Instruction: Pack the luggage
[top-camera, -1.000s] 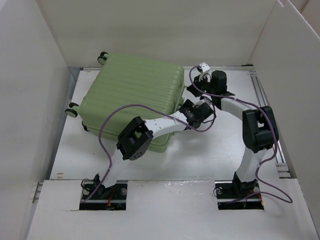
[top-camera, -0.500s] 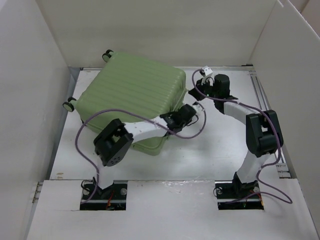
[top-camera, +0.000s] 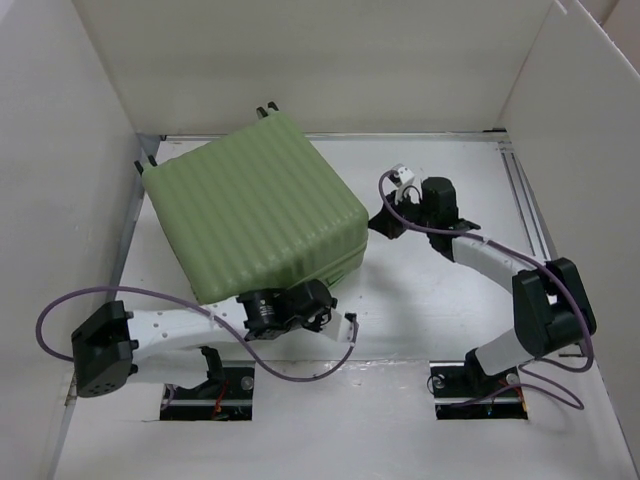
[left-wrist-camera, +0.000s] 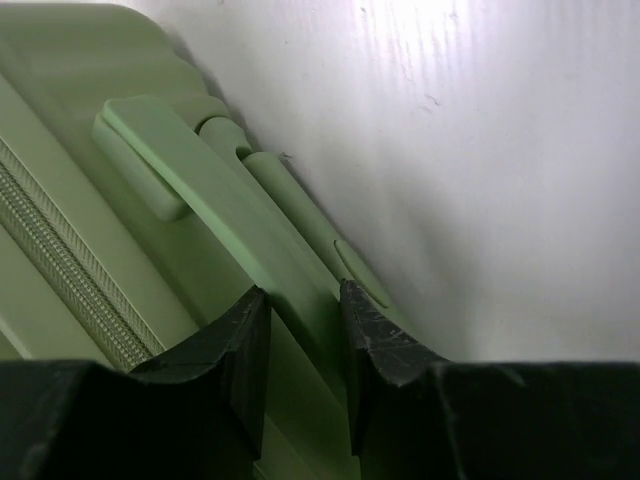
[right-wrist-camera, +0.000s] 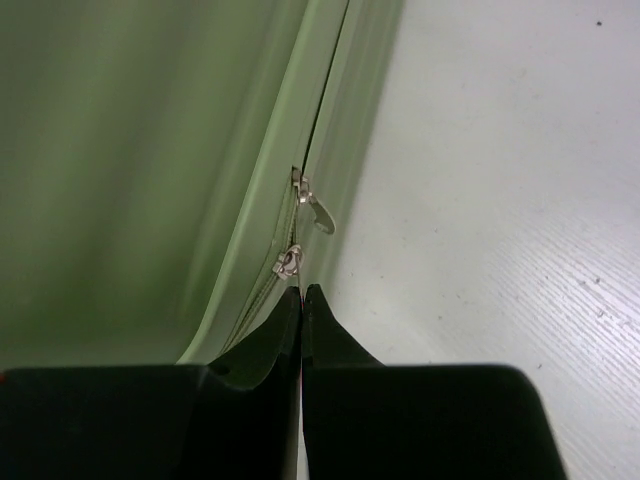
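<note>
The luggage (top-camera: 250, 215), a closed light green ribbed suitcase, lies slanted at the back left, its wheels against the left and back walls. My left gripper (top-camera: 312, 302) is at its near edge. In the left wrist view my left gripper (left-wrist-camera: 305, 300) is shut on the green handle (left-wrist-camera: 200, 190), one finger on each side. My right gripper (top-camera: 385, 222) is at the suitcase's right side. In the right wrist view my right gripper (right-wrist-camera: 302, 292) is shut on a thin pull of the zip slider (right-wrist-camera: 289, 260). A second zip pull (right-wrist-camera: 320, 212) hangs free just beyond it.
White walls (top-camera: 90, 150) close in the table on the left, back and right. The white table surface (top-camera: 450, 290) shows to the right of and in front of the suitcase. A purple cable (top-camera: 300, 372) loops near the left arm's base.
The suitcase has turned and shifted left, its wheels now at the walls. My left arm has swung down and left to the near edge. My right gripper has moved nearer along the right side.
</note>
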